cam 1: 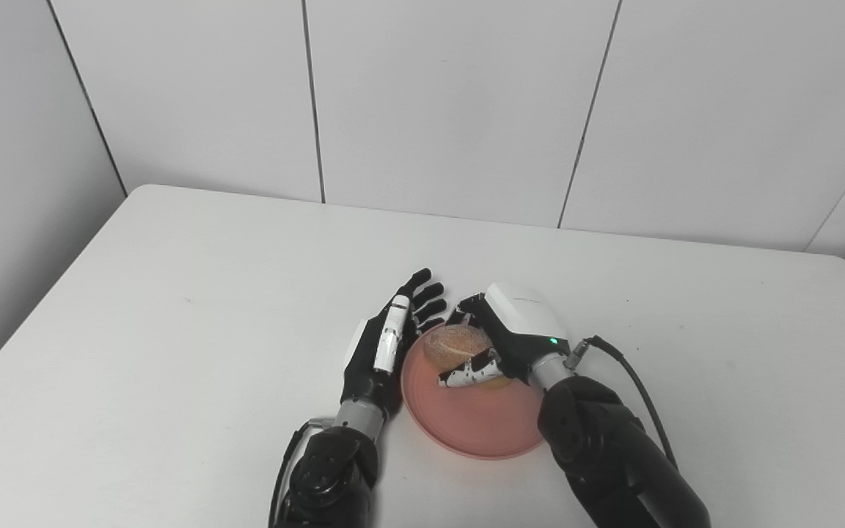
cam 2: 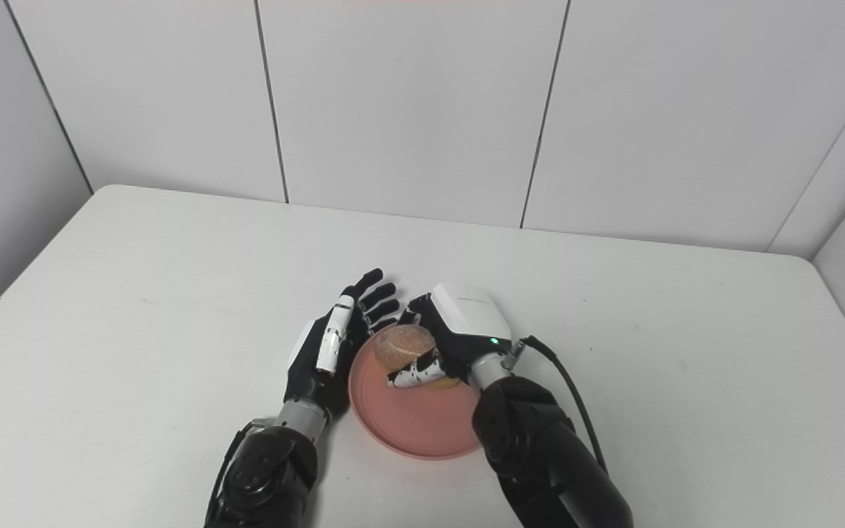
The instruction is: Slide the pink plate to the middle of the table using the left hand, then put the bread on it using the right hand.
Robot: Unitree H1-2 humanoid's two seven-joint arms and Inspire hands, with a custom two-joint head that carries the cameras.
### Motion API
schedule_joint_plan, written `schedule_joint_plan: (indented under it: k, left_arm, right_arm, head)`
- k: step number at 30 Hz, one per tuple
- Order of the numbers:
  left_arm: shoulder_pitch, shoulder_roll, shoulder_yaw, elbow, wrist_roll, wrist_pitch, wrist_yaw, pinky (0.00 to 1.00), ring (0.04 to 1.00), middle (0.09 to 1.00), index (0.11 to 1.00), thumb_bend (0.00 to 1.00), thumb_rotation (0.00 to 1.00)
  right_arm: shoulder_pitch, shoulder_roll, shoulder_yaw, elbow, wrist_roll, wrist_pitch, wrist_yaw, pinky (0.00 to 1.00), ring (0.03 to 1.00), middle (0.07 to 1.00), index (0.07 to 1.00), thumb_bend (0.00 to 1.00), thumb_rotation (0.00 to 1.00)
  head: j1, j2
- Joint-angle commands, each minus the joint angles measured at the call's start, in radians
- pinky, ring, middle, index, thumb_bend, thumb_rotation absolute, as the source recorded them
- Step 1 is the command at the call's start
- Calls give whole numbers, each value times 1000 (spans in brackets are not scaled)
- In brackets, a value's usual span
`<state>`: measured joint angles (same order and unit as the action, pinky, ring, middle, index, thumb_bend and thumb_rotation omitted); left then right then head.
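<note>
We saw our right hand (cam 1: 499, 337) grasping the oblong bread (cam 1: 458, 345) over the pink plate (cam 1: 466, 422); our left hand (cam 1: 386, 345) lay released beside its rim.

Both views look down and forward from the robot's head, set side by side, over the smooth white rectangular counter (cam 1: 173, 308) toward the white panelled wall (cam 2: 408, 103). They share nearly everything; the right eye view sits slightly rightward.
</note>
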<state>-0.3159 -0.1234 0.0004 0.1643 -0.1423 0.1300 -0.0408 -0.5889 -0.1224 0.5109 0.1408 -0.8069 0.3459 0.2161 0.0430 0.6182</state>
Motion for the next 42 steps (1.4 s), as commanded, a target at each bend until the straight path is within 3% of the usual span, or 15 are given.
schedule_joint_plan:
  k: [1, 2, 5, 6, 10, 15, 21, 27, 32, 39, 42]
  left_arm:
    - [35, -8, 4, 21, -11, 66, 7, 819, 851, 859, 843, 351, 994]
    - [35, -8, 4, 20, -12, 69, 7, 820, 858, 865, 847, 349, 998]
    - [34, -6, 2, 21, -11, 69, 6, 821, 867, 873, 850, 343, 1000]
    - [34, -6, 1, 22, -11, 69, 6, 822, 870, 876, 850, 342, 1000]
    - [32, -6, 4, 26, -21, 64, 2, 831, 882, 885, 858, 331, 1000]
    - [33, -9, 10, 24, -34, 71, 0, 840, 886, 891, 863, 335, 997]
    - [33, -15, 13, 23, -32, 66, 17, 823, 860, 862, 841, 324, 952]
    - [32, -8, 8, 36, -17, 44, 15, 815, 855, 858, 843, 318, 943]
    - [33, 6, -3, 40, -10, 44, 3, 830, 864, 872, 868, 348, 977]
    - [38, 19, -2, 39, -11, 41, -5, 839, 851, 863, 851, 348, 1000]
    - [40, 19, 4, 38, -17, 41, -6, 846, 856, 868, 860, 345, 1000]
  right_arm:
    - [-5, -12, 1, -36, -10, 11, 28, 241, 337, 434, 489, 515, 159]
    - [-4, -14, 0, -45, -10, 13, 37, 281, 385, 482, 491, 516, 162]
    - [-3, -20, -1, -72, -15, 17, 61, 380, 496, 589, 624, 696, 319]
    - [-2, -22, -1, -80, -17, 19, 68, 457, 567, 647, 665, 743, 358]
    - [-3, -25, -1, -135, -39, 45, 113, 622, 729, 788, 770, 837, 439]
    - [-3, -31, -9, -182, -59, 43, 142, 650, 769, 829, 818, 881, 521]
    - [-9, -33, -31, -236, -63, 43, 173, 677, 780, 839, 846, 921, 534]
    - [-9, -40, -52, -290, -73, 43, 192, 678, 781, 839, 862, 998, 610]
    - [-10, -52, -68, -343, -96, 52, 225, 798, 856, 877, 928, 1000, 670]
    - [50, -63, -182, -420, -31, 7, 127, 815, 872, 895, 957, 1000, 742]
    - [101, -44, -250, -448, 18, 13, 73, 787, 881, 931, 977, 959, 868]
  head:
    - [1, -1]
    - [1, 0]
    - [-1, 0]
    - [-1, 0]
    - [-2, -1]
    - [-3, -1]
    - [-9, -4]
    - [-16, -10]
    - [-22, -15]
    - [-44, -28]
    - [-50, -32]
